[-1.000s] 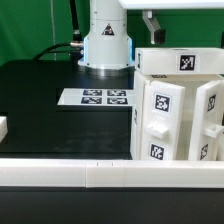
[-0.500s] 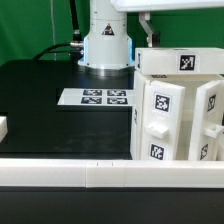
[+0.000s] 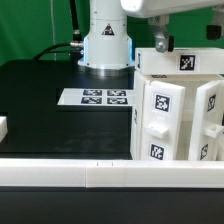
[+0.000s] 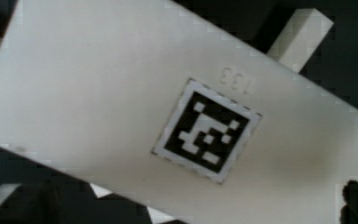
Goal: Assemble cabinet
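The two-finger gripper [image 3: 160, 40], jaws spread wide and empty, hangs directly above the large white plastic tagged cabinet [image 3: 180, 105], its top panel [image 4: 176, 110] beneath.

The tool [image 3: 158, 40] has stayed in place over the cabinet [image 3: 178, 105].

big white plastic boxy cabinet [image 3: 178, 105]: 1 | thin flat white marker board [image 3: 97, 97] with four black squares: 1 | small white block [image 3: 3, 127] at tabletop edge: 1 | robot arm: 1
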Controlling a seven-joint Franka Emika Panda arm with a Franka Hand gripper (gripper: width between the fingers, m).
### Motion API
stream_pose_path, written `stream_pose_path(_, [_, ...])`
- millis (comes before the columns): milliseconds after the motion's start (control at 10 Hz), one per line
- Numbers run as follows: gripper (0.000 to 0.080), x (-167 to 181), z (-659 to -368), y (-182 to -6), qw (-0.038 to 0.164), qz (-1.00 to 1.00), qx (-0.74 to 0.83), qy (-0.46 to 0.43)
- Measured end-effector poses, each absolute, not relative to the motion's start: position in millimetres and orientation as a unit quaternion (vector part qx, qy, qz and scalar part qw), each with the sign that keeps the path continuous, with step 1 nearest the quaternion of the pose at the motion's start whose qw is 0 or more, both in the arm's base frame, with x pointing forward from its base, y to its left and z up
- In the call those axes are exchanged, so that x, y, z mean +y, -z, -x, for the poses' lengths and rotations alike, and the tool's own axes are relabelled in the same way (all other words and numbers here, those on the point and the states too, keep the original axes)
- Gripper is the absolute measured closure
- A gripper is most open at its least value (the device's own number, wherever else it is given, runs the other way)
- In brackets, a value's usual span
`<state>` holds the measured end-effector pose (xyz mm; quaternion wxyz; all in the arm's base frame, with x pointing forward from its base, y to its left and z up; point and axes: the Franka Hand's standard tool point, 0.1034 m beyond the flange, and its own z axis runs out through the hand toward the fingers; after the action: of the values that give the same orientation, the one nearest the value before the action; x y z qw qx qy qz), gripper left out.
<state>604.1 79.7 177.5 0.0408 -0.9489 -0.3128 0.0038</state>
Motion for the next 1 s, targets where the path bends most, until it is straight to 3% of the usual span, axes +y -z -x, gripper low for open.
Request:
stream_pose_path(200, [0.0002, 75.6, -604.3, -177.3, 0.035, 0.914, -0.405, -0.002])
stream_pose_path(500, [0.0002, 79.2, -605.4, -177.6, 0.006, 0.801, -0.598, 0.002])
stream_pose_path(1000, [0.0002, 76.4, -601.7, -171.5, -0.007, 0.696, -0.718, -0.011])
